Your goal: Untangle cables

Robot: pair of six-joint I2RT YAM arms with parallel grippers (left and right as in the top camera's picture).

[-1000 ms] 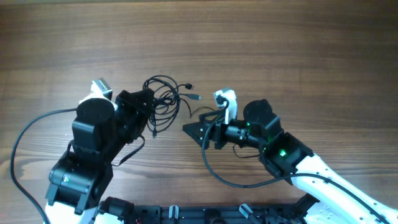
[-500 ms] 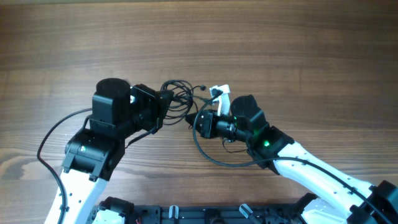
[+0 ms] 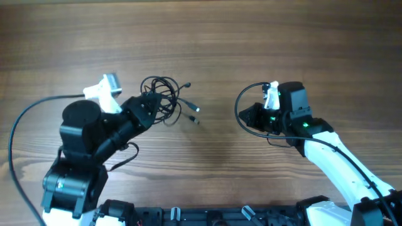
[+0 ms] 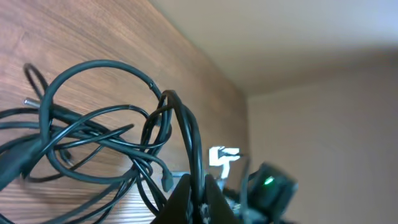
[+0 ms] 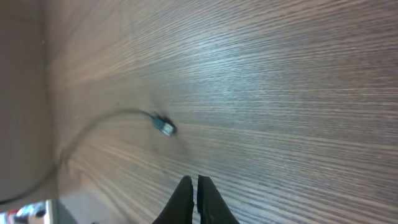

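The cables [image 3: 162,95] form one tangled bunch of thin black cords held up above the wooden table, left of centre, with a plug end [image 3: 196,108] sticking out to the right. My left gripper [image 3: 149,105] is at the bunch's lower left edge. The left wrist view shows that gripper [image 4: 198,184] shut on one cord, which rises in a loop [image 4: 180,118] above the rest of the cables [image 4: 93,140]. My right gripper [image 3: 244,117] is well to the right of the bunch. In its wrist view the right gripper [image 5: 194,182] is shut with nothing in it, over bare wood, a small plug [image 5: 165,127] ahead.
The wooden table [image 3: 207,37] stretches on all sides. A thick black arm wire [image 3: 242,100] loops beside the right wrist, and another [image 3: 25,125] trails from the left arm. A dark rail [image 3: 207,216] runs along the near edge.
My right gripper closed, then drew back to the right, away from the bunch, holding nothing. My left arm swung back left with the cables, which now are further left.
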